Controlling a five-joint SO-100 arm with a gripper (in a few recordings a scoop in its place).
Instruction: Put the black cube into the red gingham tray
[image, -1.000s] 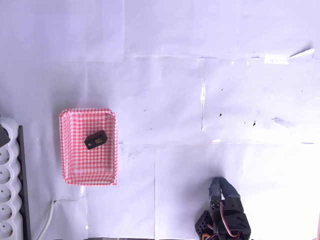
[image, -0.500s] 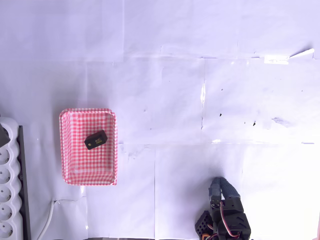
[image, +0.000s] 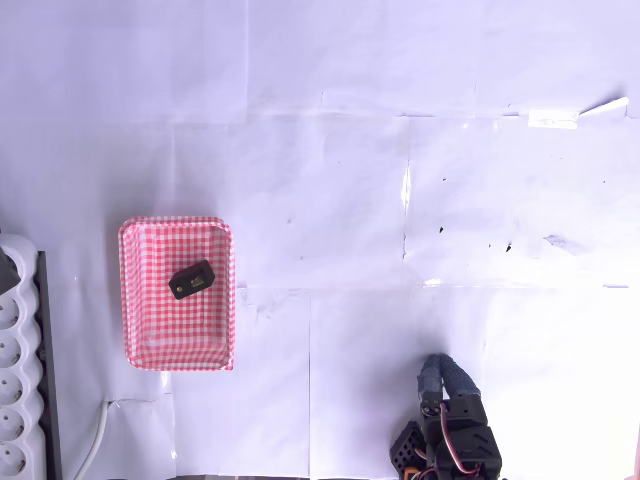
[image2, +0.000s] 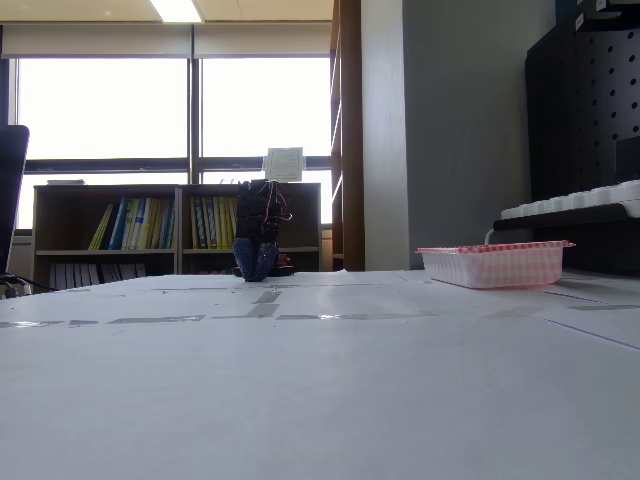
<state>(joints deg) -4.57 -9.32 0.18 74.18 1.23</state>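
Small matte black cube (image: 190, 280) lies inside the red-and-white gingham tray (image: 139, 340), long axis tilted, right end farther up in overhead view. Blue-fingered gripper (image: 432, 372) well apart at lower right, fingers together, empty.

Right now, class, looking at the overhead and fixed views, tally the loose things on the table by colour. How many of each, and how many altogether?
Black: 1, the small matte black cube, lying inside the tray.
Red-and-white: 1, the shallow rectangular red gingham tray.
White: 1, the white plastic power strip at the left edge of the overhead view.
Total: 3.
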